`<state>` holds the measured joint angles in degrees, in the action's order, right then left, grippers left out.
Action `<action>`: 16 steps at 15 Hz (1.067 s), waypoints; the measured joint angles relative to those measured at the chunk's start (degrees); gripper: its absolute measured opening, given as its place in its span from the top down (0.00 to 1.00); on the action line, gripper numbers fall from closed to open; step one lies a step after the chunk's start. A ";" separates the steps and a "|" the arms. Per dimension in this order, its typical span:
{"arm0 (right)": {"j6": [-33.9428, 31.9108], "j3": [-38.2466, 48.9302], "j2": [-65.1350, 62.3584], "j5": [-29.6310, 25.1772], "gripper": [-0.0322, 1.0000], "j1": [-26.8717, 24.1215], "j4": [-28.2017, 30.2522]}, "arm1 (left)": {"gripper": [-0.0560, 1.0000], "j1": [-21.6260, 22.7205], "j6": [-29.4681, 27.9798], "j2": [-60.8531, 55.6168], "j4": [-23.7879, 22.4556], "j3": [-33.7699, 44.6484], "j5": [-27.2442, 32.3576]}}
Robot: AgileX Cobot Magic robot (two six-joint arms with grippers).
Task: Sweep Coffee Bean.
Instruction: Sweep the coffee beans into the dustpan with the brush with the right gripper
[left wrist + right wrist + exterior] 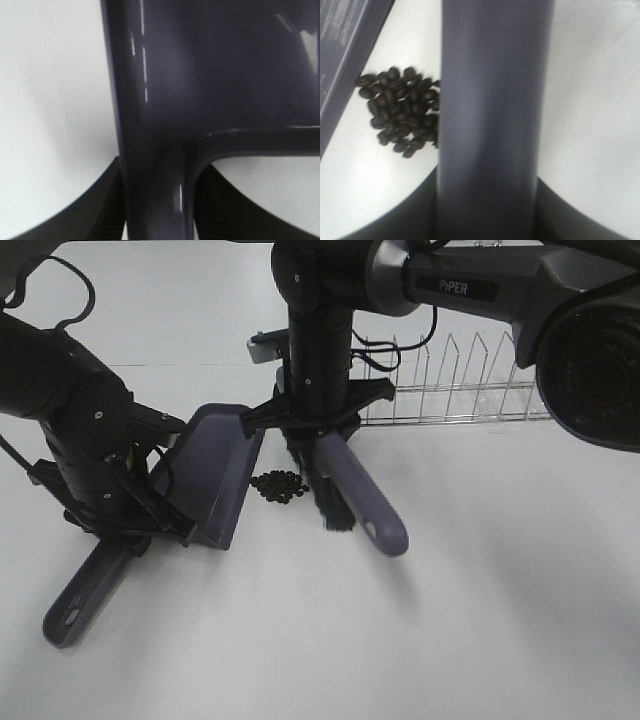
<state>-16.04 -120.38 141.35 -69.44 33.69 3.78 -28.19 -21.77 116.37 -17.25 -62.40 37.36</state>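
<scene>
A small heap of coffee beans (280, 485) (400, 110) lies on the white table between the purple dustpan (215, 475) and the brush. My left gripper (128, 520) (157, 220) is shut on the dustpan's handle (155, 125), and the pan's open lip faces the beans. My right gripper (320, 432) (490, 225) comes down from above and is shut on the purple brush handle (362, 495) (492, 115). The black bristles (330, 495) are moving just right of the heap. The dustpan's edge (342, 65) stands close to the beans on the far side from the brush.
A wire dish rack (450, 380) stands behind the right arm at the back right. The dustpan's long handle end (80, 605) sticks out toward the front left. White tabletop (400, 640) spreads in front.
</scene>
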 joint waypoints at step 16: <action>0.06 13.01 -5.84 -0.40 0.69 -1.20 14.38 | 0.62 0.00 1.03 0.00 0.06 -0.06 -0.17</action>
<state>-15.99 -107.37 135.50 -69.84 32.49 18.16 -28.19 -20.74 116.37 -17.19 -62.45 37.18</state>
